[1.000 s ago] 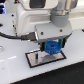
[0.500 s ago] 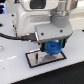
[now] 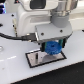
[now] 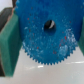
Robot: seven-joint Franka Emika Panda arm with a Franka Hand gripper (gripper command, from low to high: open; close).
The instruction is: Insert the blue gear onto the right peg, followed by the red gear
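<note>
A: Jaws are seen pressed against opposite edges of the blue gear [image 4: 46,35], so the gripper [image 4: 44,36] is clamped on that disc. How is it established?

B: In the wrist view, 2 green pads [image 4: 9,44] are pushed flat against the toothed rim, 1 at each side, and the disc is carried face-on to the camera with its dark centre hole exposed.

A: Where is the gear placed in the scene?

B: In the exterior view the blue gear [image 3: 53,48] is held low beneath the gripper [image 3: 51,46], directly above the white plate [image 3: 35,59] with its black border. Whether the disc is touching the plate cannot be told; the picture is too blurred.

A: Can the right peg be made out?

B: No. No pin is resolved in either view, and nothing is seen through the centre hole except darkness.

A: And the red gear?

B: It is not picked out in either picture.

A: What is recorded farther back?

B: The white arm [image 3: 37,15] is seen rising behind the gripper, with a black cable [image 3: 15,36] looped along it at the exterior view's left. The plate is laid on a pale tabletop [image 3: 12,67].
</note>
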